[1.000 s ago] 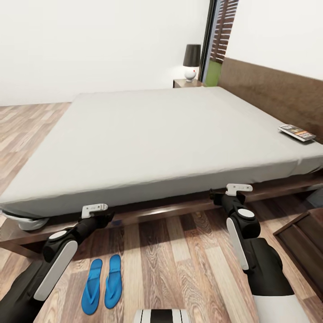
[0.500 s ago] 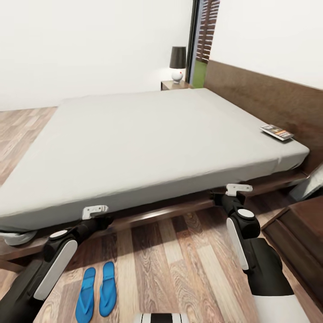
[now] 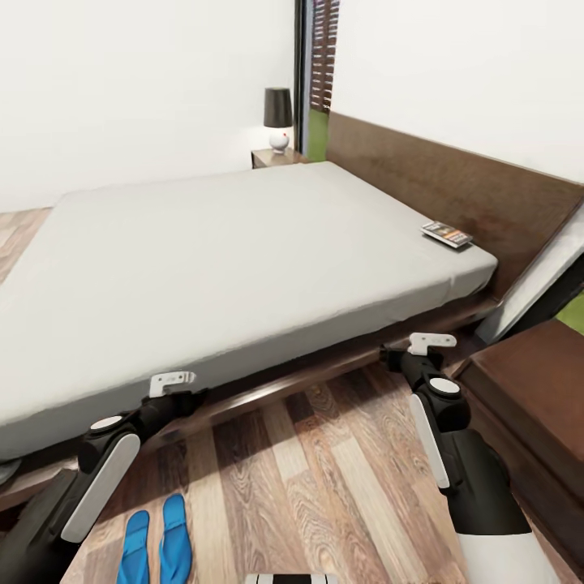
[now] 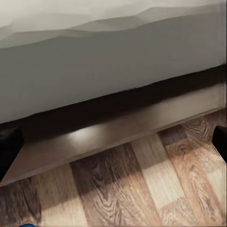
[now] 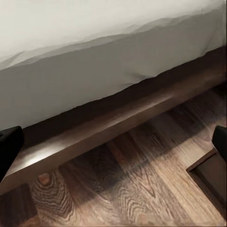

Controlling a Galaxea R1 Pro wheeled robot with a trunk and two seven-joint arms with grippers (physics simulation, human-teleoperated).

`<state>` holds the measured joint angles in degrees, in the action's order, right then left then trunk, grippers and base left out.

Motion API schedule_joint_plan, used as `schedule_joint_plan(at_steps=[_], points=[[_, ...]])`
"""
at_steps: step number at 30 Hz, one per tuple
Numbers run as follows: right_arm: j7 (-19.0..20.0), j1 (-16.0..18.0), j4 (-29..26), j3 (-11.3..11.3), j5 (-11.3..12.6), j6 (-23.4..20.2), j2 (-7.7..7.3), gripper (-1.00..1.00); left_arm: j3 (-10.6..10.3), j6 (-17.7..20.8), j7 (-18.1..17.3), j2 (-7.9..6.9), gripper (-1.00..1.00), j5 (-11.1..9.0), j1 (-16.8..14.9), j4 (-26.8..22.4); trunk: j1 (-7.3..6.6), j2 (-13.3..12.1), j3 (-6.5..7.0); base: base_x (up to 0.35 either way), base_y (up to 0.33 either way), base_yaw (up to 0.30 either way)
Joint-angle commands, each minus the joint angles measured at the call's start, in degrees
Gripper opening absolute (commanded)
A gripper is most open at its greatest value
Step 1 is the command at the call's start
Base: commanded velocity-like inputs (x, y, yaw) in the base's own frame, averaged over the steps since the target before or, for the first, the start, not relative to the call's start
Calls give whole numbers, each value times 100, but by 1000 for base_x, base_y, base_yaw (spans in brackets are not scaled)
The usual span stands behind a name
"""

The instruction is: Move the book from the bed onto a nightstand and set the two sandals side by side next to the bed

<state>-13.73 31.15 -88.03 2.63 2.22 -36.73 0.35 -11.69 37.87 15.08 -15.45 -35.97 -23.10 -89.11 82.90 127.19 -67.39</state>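
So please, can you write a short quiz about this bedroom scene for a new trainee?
1. True or false: the small thin whitish-grey book lies on the pale grey mattress near the dark brown headboard.
2. Where are the two bright blue flat sandals? A on the mattress, B on the wood-plank floor, C on the nightstand.
3. What stands on the far dark-brown nightstand?

Key: 1 true; 2 B; 3 a black-shaded lamp.

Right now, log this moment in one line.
book: on bed | sandals: paired on floor | left hand: open | right hand: open
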Motion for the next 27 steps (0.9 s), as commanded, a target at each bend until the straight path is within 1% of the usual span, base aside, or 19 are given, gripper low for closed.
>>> schedule_joint_plan(at_steps=[1, 27], points=[[-42, 5, -4, 12, 24, -29, 0, 100, -8, 10, 57, -8, 100, -64, -2, -9, -23, -40, 14, 0, 0, -283], [-42, 5, -4, 19, 26, -53, 0, 100, -9, 10, 57, -11, 100, -86, -2, -1, -594, -1082, 537, 0, 0, -282]])
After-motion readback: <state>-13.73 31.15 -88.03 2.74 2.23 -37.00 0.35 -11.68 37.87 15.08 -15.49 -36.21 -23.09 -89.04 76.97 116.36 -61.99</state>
